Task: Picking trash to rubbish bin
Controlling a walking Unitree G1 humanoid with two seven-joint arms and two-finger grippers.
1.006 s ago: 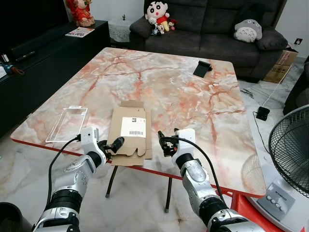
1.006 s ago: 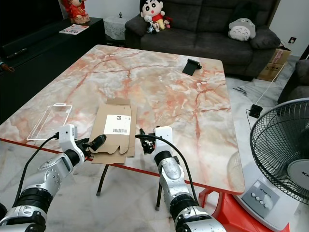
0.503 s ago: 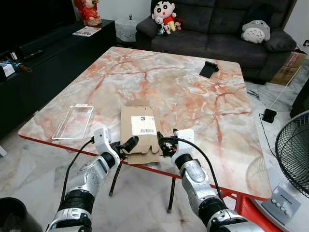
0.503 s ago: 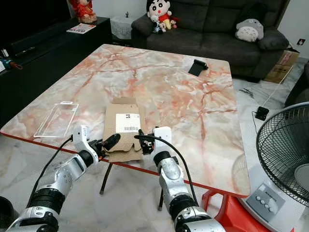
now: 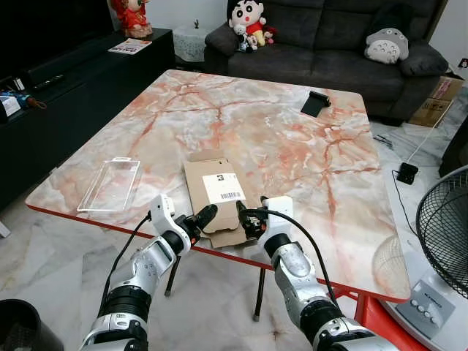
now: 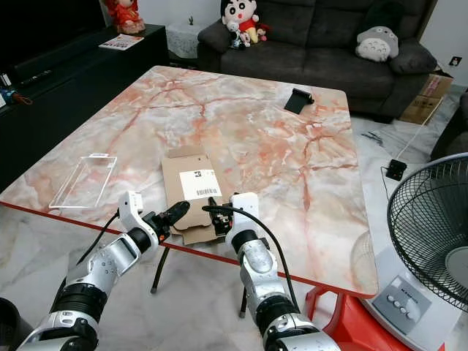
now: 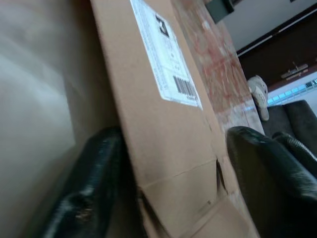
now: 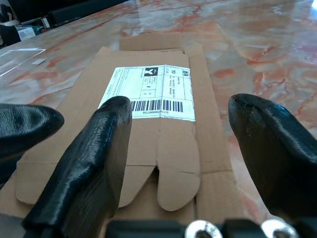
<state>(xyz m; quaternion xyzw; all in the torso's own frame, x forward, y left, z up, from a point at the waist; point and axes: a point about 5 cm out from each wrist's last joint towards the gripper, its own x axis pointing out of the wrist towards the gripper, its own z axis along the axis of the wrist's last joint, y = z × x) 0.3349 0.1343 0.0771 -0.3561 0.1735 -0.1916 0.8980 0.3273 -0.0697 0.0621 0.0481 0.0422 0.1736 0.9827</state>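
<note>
Flattened brown cardboard box [image 5: 220, 197], white label up, at table's near edge.

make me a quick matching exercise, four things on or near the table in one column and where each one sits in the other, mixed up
Things:
1. flattened cardboard box
2. clear plastic tray
3. black phone
4. fan

Places:
A. far side of the table, towards the sofa
B. on a red stool, to the robot's right
C. near table edge, in front of both end effectors
D. table's left edge

Pairs: 1-C, 2-D, 3-A, 4-B
</note>
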